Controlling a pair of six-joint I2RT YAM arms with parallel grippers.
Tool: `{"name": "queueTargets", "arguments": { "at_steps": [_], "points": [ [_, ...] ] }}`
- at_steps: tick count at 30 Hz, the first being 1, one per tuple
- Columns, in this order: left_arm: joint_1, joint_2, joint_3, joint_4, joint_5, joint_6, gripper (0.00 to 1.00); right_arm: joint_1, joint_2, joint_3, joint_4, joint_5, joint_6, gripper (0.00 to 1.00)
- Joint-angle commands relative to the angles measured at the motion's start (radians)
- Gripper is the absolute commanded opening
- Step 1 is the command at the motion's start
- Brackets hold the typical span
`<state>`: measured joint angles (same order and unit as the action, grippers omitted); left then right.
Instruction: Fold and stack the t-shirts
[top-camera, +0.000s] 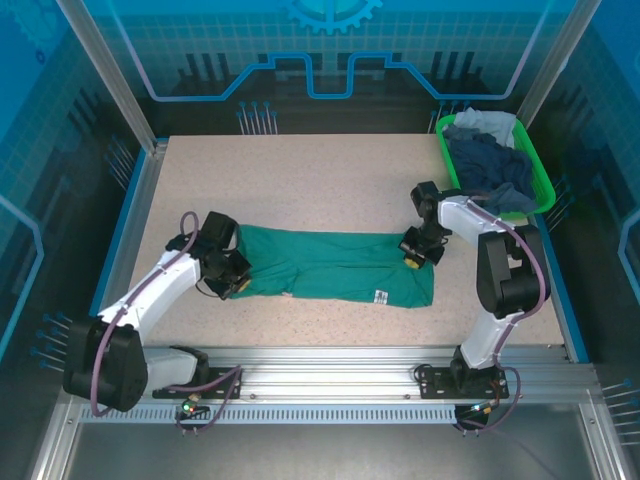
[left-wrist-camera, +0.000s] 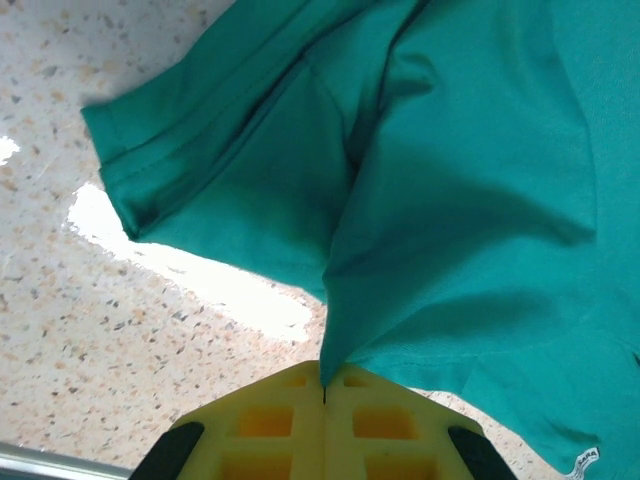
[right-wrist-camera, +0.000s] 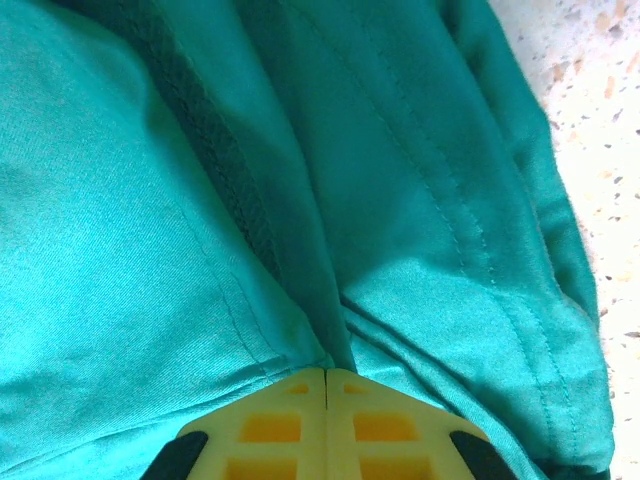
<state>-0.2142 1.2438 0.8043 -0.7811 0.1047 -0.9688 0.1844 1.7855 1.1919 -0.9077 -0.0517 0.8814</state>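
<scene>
This is a robot test cell in a lab, not a home. The left arm (top-camera: 150, 295) and right arm (top-camera: 505, 270) are bolted to an aluminium rail (top-camera: 330, 380) on the near side of both grippers. Under the left gripper (top-camera: 238, 283) and the right gripper (top-camera: 413, 252) lies a speckled table (top-camera: 300, 185) edged in blue, with a slanted metal post (top-camera: 103, 70) at its far left. Beyond the grippers stand blue wall panels (top-camera: 400, 40) printed with a gear and circuit lines. Cables (top-camera: 222, 385) hang off the rail. The only household things are a green shirt (top-camera: 330, 265) pinched between the grippers and a basket (top-camera: 446, 150) of clothes just beyond the right one.
</scene>
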Motion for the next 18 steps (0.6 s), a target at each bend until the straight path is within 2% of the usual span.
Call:
{"name": "queueTargets", "arguments": {
  "at_steps": [1, 3, 7, 8, 10, 12, 14, 18],
  "points": [
    [-0.004, 0.025, 0.020, 0.008, -0.044, 0.024, 0.00, 0.014, 0.011, 0.009, -0.023, 0.028, -0.012, 0.00],
    [-0.004, 0.035, 0.021, 0.003, -0.064, 0.047, 0.00, 0.016, 0.001, 0.014, -0.026, 0.031, -0.017, 0.02],
    [-0.004, 0.064, 0.019, -0.002, -0.080, 0.064, 0.00, 0.018, -0.015, 0.026, -0.041, 0.044, -0.023, 0.17],
    [-0.004, 0.073, 0.020, -0.012, -0.092, 0.068, 0.05, 0.022, -0.021, 0.029, -0.045, 0.047, -0.026, 0.20],
    [-0.002, 0.081, 0.028, -0.034, -0.134, 0.075, 0.26, 0.036, -0.045, 0.034, -0.046, 0.058, -0.034, 0.22],
    [0.003, 0.087, 0.053, -0.054, -0.168, 0.085, 0.41, 0.058, -0.078, 0.039, -0.049, 0.076, -0.046, 0.23],
    [0.004, 0.087, 0.092, -0.071, -0.187, 0.095, 0.47, 0.086, -0.115, 0.038, -0.050, 0.098, -0.052, 0.24],
    [0.003, 0.077, 0.160, -0.084, -0.163, 0.079, 0.48, 0.132, -0.166, 0.022, -0.036, 0.125, -0.065, 0.24]
  ]
}}
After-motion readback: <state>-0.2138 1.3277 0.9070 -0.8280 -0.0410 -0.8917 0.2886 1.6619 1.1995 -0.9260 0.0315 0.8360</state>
